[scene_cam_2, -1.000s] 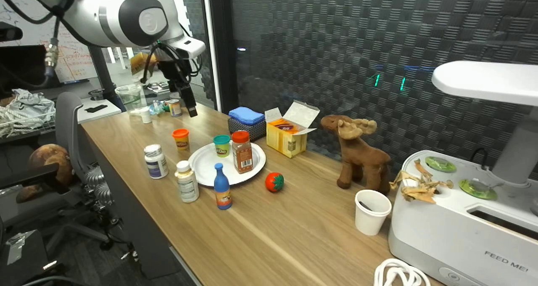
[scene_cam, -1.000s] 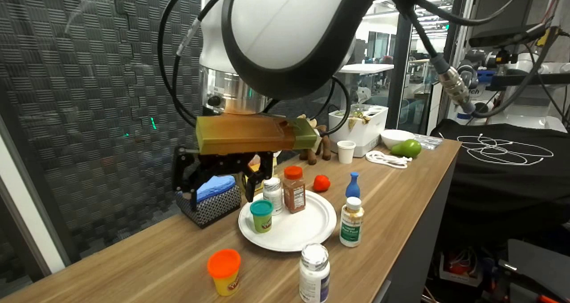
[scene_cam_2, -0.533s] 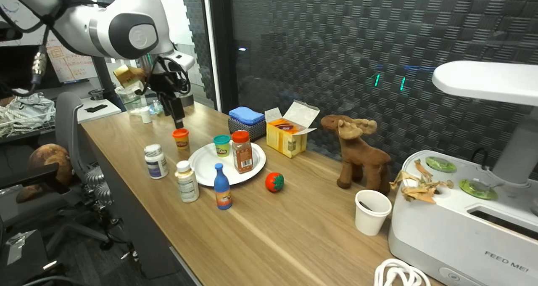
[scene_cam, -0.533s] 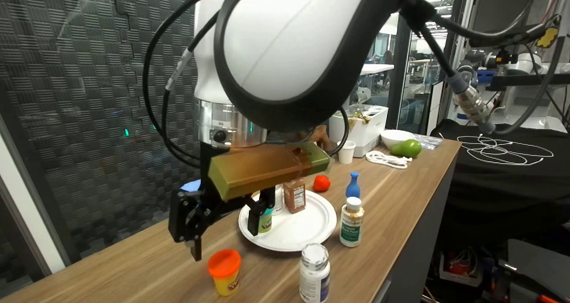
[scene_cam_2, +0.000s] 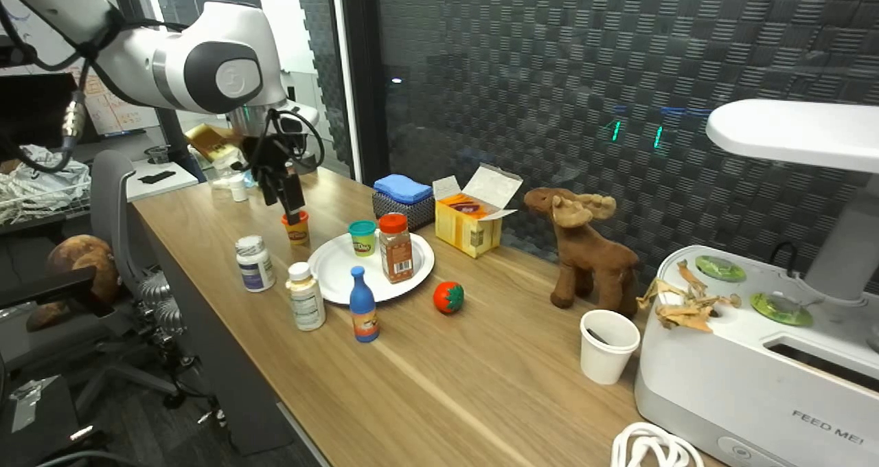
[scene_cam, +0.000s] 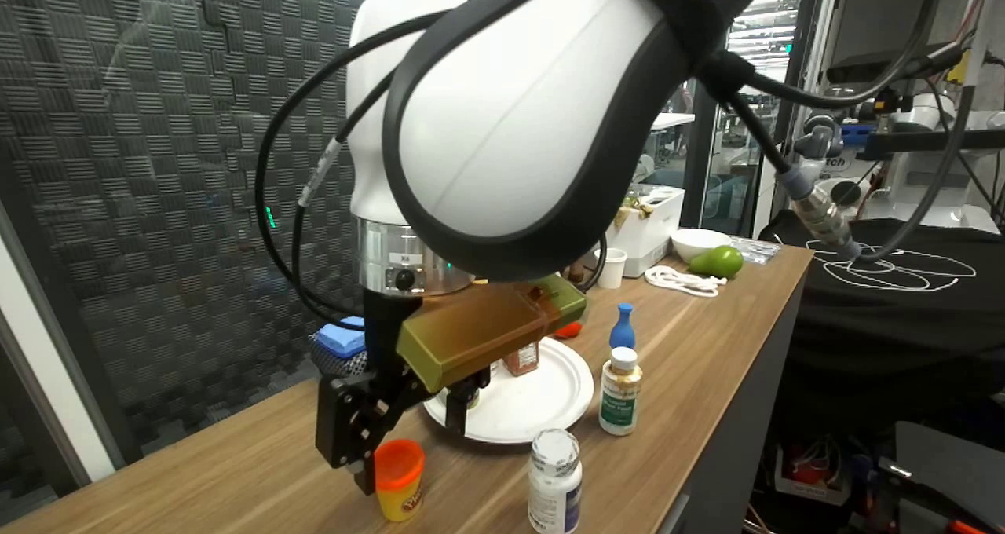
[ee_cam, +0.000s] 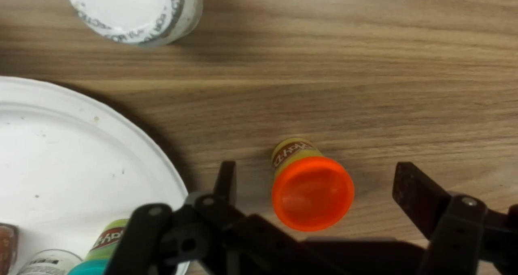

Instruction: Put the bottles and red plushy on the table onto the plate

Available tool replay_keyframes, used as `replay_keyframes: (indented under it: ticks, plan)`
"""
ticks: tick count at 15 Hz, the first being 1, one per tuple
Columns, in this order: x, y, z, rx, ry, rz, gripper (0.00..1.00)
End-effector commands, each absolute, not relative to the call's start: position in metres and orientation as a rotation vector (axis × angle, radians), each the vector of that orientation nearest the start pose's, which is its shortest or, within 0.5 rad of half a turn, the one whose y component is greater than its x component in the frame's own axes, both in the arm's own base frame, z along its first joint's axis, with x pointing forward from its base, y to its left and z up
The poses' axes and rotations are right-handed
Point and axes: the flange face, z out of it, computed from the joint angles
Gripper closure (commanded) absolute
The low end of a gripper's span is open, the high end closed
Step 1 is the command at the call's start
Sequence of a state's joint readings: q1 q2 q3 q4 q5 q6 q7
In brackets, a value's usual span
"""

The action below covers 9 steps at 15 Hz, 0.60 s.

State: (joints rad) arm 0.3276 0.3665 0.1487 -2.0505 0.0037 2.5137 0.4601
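Light-brown counter point(scene_cam_2: 439, 378) beside dark patterned wall point(scene_cam_2: 508, 89)

White plate point(scene_cam_2: 334, 276) on wood-topped bench point(scene_cam_2: 474, 384), bearing a teal-lidded Play-Doh tub point(scene_cam_2: 362, 242) and red-capped jar point(scene_cam_2: 397, 254). Right of the plate: red plushy point(scene_cam_2: 448, 297), open yellow carton point(scene_cam_2: 467, 230). In front of it: blue bottle point(scene_cam_2: 363, 309), white-capped bottle point(scene_cam_2: 306, 303). Left of it: purple-labelled bottle point(scene_cam_2: 255, 266); orange-lidded Play-Doh tub point(scene_cam_2: 297, 233), partly hidden by the end effector point(scene_cam_2: 291, 214).
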Motion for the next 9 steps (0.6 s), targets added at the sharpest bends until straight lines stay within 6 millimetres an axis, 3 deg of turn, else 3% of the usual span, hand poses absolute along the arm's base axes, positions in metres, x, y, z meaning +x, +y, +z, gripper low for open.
replay_keyframes:
  ticks: [1, 9]
  plan:
    - [0.540, 0.281, 0.269, -3.033, -0.075, -0.080, 0.00]
    - [0.554, 0.290, 0.254, -3.017, -0.137, -0.111, 0.00]
